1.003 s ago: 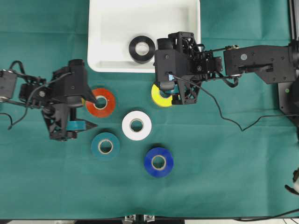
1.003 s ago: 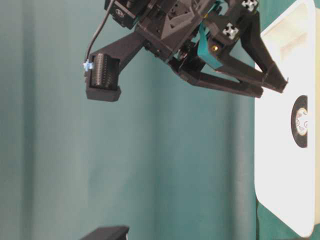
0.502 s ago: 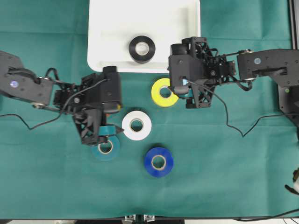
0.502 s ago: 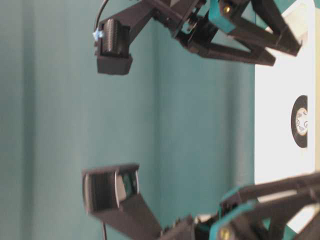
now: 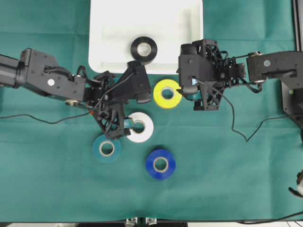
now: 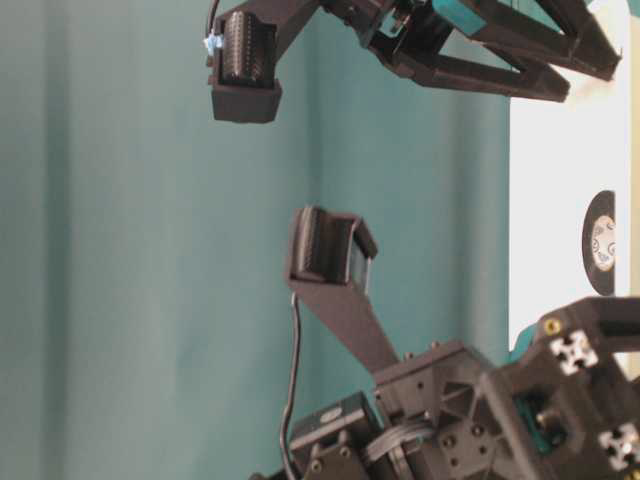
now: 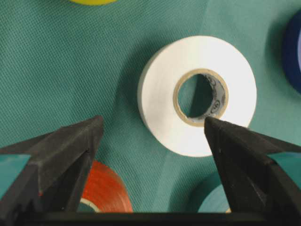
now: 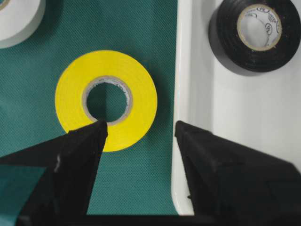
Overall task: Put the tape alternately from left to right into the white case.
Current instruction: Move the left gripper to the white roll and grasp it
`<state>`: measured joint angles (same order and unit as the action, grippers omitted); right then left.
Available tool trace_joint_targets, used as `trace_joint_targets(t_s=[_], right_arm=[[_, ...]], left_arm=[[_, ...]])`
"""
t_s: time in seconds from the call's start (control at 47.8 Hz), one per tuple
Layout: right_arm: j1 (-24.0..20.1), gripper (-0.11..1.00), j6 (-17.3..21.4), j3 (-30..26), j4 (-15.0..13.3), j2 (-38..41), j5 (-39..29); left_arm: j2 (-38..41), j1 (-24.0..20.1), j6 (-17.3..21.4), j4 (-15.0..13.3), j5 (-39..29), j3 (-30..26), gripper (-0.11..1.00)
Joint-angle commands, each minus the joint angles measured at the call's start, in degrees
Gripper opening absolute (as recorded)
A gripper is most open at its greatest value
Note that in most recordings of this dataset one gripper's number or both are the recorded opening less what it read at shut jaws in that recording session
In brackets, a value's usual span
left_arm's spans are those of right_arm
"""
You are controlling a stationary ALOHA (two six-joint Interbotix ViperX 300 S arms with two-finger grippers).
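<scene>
a green cloth (image 5: 236, 179) covers the whole table, finely woven and a little rippled near the front edge, where a strip of pale floor and some metal fittings show. a black frame post (image 5: 296, 94) stands at the right edge.

the white case (image 5: 109, 28) lies at the far middle of the cloth, and the black roll (image 5: 144, 49) lies flat inside it near its front rim. the other five rolls lie flat on the cloth in front of the case: the yellow roll (image 5: 167, 93) just right of centre, the white roll (image 5: 139, 126) nearer, the teal roll (image 5: 106, 148) to its left, the blue roll (image 5: 160, 164) nearest. the red-orange roll (image 7: 101, 193) shows only in the left wrist view, under the arm.

the left gripper (image 7: 153, 129) hangs with its jaws spread, pinching nothing, one finger over the white roll's near edge. the right gripper (image 8: 141, 129) is spread too and empty, one finger over the yellow roll's edge, the other over the case rim.

thin black cables (image 5: 232, 127) trail across the cloth.
</scene>
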<state>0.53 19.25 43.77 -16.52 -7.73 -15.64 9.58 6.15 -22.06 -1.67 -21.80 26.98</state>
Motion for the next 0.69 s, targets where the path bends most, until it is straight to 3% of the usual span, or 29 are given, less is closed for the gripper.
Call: trace_joint_targets(t_s=[0.0, 0.669], right_arm=[[-0.2, 0.66, 0.1, -0.3, -0.1, -1.2, 1.2], [-0.2, 0.66, 0.1, 0.5, -0.4, -1.2, 3.5]], left_arm=[[-0.5, -0.1, -0.1, 0.0, -0.1, -1.9, 0.57], [3.8, 0.3, -0.4, 0.0, -0.8, -3.5, 0.57]])
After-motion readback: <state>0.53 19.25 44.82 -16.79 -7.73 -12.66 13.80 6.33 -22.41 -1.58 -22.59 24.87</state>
